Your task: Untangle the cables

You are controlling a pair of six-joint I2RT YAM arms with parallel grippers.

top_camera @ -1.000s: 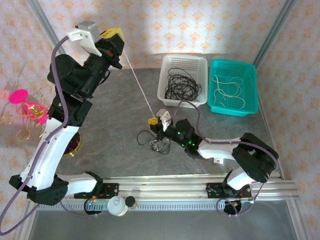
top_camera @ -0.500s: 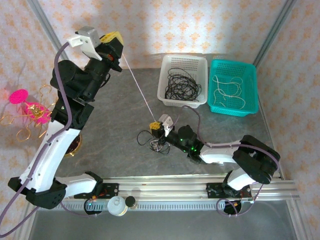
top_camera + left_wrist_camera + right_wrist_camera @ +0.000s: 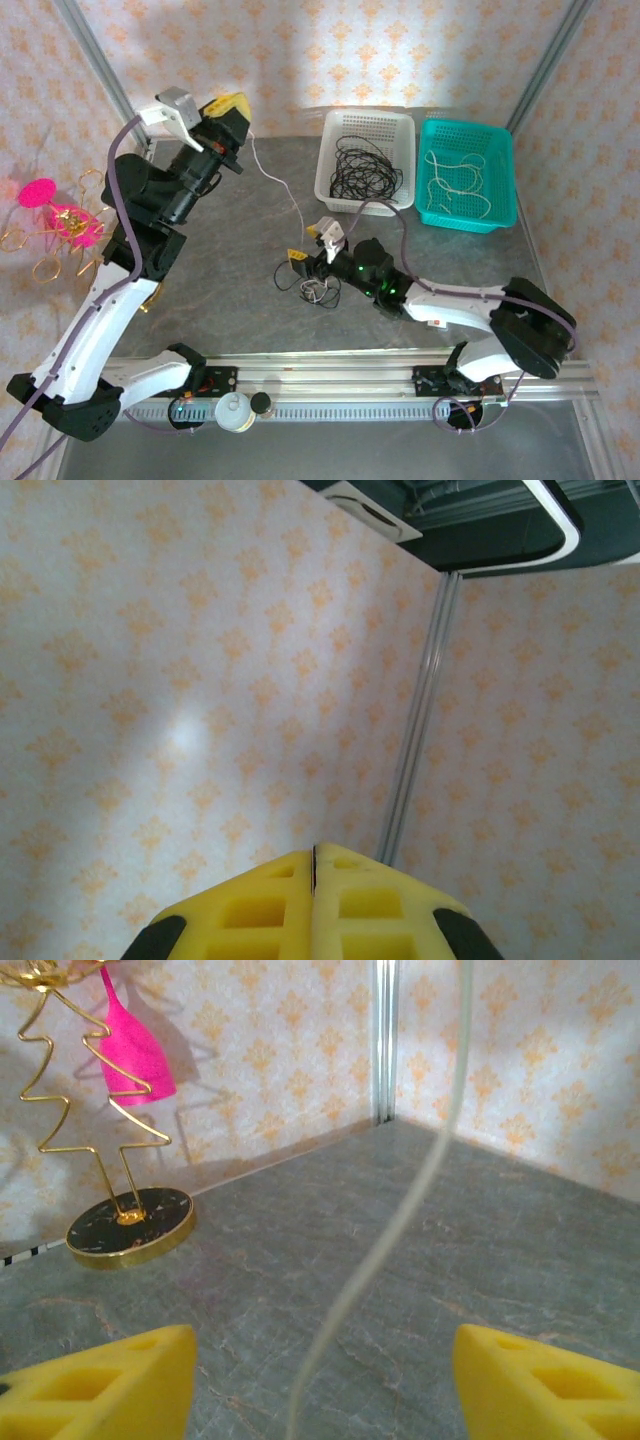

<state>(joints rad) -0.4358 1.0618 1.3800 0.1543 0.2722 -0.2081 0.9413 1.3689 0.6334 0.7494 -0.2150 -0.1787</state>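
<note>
A white cable [image 3: 285, 188] hangs slack from my left gripper [image 3: 232, 105], which is raised at the back left; its yellow fingers [image 3: 260, 910] are pressed together in the left wrist view. The cable curves down to a small tangle of black and white cords [image 3: 308, 286] on the table. My right gripper [image 3: 306, 260] is held well above the table, jaws wide open. In the right wrist view the white cable [image 3: 400, 1220] passes freely between the spread fingers [image 3: 110, 1380].
A white basket [image 3: 330, 150] at the back holds black cables [image 3: 362, 168]. Beside it, a teal basket [image 3: 500, 160] holds white cables [image 3: 455, 185]. A gold wire stand with pink cups [image 3: 50, 215] is at the left, its round base [image 3: 130, 1228] ahead of my right gripper.
My right gripper opened and let go of the white cable, which went from a taut straight line to a slack curve. The left arm shifted slightly.
</note>
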